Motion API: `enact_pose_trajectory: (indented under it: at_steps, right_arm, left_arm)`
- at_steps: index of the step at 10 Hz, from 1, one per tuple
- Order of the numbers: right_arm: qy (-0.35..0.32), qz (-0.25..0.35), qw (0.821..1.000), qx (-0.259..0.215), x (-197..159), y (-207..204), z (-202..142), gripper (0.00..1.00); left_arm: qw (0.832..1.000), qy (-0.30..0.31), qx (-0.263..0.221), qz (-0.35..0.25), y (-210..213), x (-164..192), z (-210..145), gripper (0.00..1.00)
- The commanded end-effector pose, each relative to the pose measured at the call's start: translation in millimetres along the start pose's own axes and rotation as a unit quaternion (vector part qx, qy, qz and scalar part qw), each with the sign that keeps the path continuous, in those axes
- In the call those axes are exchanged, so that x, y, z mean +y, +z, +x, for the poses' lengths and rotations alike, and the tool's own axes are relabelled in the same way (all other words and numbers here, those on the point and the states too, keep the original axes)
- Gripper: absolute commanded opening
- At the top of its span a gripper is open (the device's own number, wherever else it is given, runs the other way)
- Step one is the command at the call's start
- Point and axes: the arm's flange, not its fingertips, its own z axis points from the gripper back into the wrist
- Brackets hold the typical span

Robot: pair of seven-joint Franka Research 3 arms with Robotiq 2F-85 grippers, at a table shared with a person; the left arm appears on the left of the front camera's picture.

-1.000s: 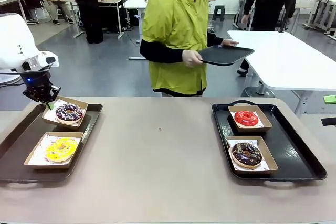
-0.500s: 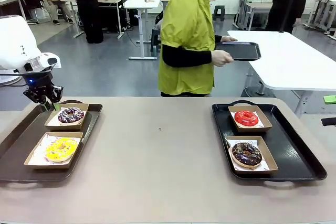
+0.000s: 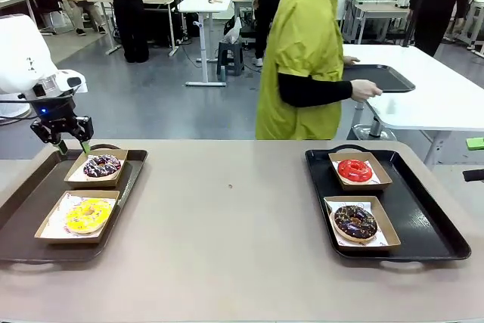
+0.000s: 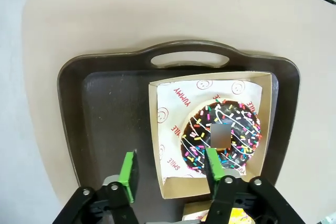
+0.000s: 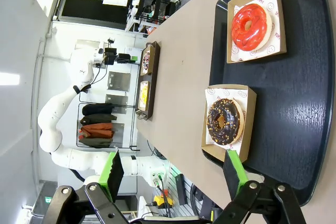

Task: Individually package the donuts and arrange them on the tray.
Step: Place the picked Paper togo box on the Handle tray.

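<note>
Left pincer (image 3: 69, 145) open — above purplish donut (image 3: 100, 165).

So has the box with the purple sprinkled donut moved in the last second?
Yes. The box was tilted up at the left tray's far edge; it now lies flat on it, released by the left gripper.

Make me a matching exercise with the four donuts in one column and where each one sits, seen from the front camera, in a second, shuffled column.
Things:
1. yellow donut
2. red donut
3. chocolate donut
4. purple donut

Places:
A. right tray, far box
B. left tray, near box
C. left tray, far box
D. right tray, near box

Pairs: 1-B, 2-A, 3-D, 4-C
</note>
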Motion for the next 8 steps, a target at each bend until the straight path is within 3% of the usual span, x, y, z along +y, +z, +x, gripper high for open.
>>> enact_pose_trajectory:
  at_steps: [1,2,3,6,8]
  right_arm:
    - [-0.001,0.001,1.000,0.003,2.1,0.4,-4.7,1.00]
    - [-0.001,0.001,1.000,0.003,2.1,0.4,-4.7,1.00]
    - [-0.001,0.001,1.000,0.003,2.1,0.4,-4.7,1.00]
    - [-0.001,0.001,1.000,0.003,2.1,0.4,-4.7,1.00]
    - [-0.001,0.001,1.000,0.003,2.1,0.4,-4.7,1.00]
  left_arm:
    - [1.000,-0.007,0.003,-0.020,6.2,0.6,-5.9,0.82]
    - [1.000,-0.007,0.002,-0.024,8.8,-0.3,-7.2,0.79]
    - [1.000,-0.004,0.000,-0.027,12.3,-2.8,-10.2,1.00]
    - [0.997,0.014,-0.005,-0.081,34.6,-9.8,-39.2,1.00]
    - [0.991,0.035,-0.015,-0.127,66.5,-14.1,-89.4,1.00]
